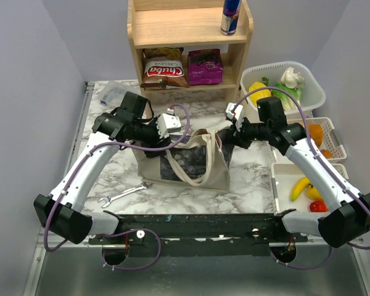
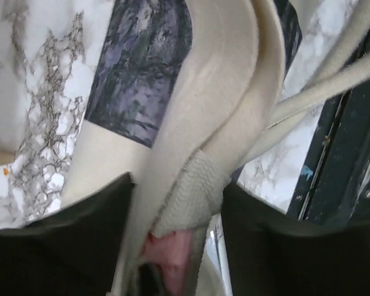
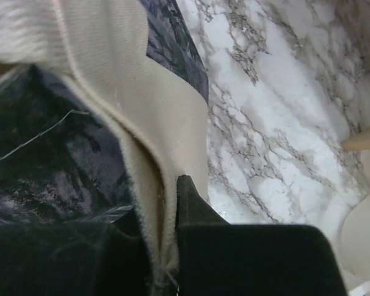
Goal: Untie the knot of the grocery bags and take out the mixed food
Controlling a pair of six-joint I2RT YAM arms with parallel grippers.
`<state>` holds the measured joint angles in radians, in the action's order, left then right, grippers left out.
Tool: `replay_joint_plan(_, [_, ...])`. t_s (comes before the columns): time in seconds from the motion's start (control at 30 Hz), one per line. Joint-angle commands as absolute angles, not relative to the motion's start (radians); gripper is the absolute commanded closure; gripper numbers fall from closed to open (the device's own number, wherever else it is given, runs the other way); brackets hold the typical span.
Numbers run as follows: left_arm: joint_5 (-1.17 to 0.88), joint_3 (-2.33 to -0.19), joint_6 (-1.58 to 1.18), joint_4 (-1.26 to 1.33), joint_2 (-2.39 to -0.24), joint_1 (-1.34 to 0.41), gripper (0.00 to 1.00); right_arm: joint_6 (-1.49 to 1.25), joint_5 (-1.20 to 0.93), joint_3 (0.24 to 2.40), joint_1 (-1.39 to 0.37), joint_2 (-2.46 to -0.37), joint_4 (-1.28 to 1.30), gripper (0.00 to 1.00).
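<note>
Two grippers are working on the cloth bag point(image 1: 194, 166), which lies in the middle of the table point(image 1: 253, 179). The left gripper point(image 2: 179, 206) is open around a thick fold of the bag's rim. The right gripper point(image 3: 163, 222) is pinched tight on the rim at the other side. This looks like the step of pulling the cloth bag's mouth open. A bit of the pink bag point(image 2: 169, 253) peeks out inside, just under the left gripper. Its knot cannot be seen. Some food, like a banana point(image 1: 300, 188), sits in a tray point(image 1: 287, 179) at the right. Next, the arms likely need to pull apart gently, so one can reach the pink bag.
</note>
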<state>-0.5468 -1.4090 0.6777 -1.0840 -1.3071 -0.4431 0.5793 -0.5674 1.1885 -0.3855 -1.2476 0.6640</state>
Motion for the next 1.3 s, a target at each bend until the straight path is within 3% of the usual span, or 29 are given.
replay_joint_plan(0.0, [-0.645, -1.41, 0.599, -0.972, -1.235, -0.37, 0.28, 0.622, -0.542, 1.163, -0.378, -1.271, 0.672, 0.99])
replay_joint_plan(0.13, [-0.695, -1.384, 0.632, -0.881, -1.078, -0.358, 0.02, 0.602, -0.563, 1.185, -0.373, -1.269, 0.679, 0.99])
replay_joint_plan(0.23, [-0.719, -1.311, 0.754, -0.879, -0.955, -0.405, 0.02, 0.591, -0.568, 1.184, -0.371, -1.261, 0.686, 0.99])
replay_joint_plan(0.37, [-0.599, -1.142, 1.013, -0.916, -0.828, -0.601, 0.02, 0.589, -0.557, 1.188, -0.369, -1.259, 0.702, 0.96])
replay_joint_plan(0.5, [-0.476, -0.963, 1.227, -0.802, -0.755, -0.729, 0.1, 0.589, -0.576, 1.196, -0.37, -1.253, 0.708, 0.96])
replay_joint_plan(0.87, [-0.419, -0.816, 1.502, -0.678, -0.812, -0.865, 0.51, 0.567, -0.586, 1.227, -0.37, -1.284, 0.725, 0.97])
replay_joint_plan(1.2, [-0.297, -0.677, 1.623, -0.519, -0.832, -0.871, 0.52, 0.576, -0.596, 1.23, -0.37, -1.293, 0.728, 0.97])
replay_joint_plan(1.27, [-0.292, -0.666, 1.617, -0.47, -0.814, -0.877, 0.6, 0.578, -0.599, 1.234, -0.37, -1.298, 0.731, 0.99])
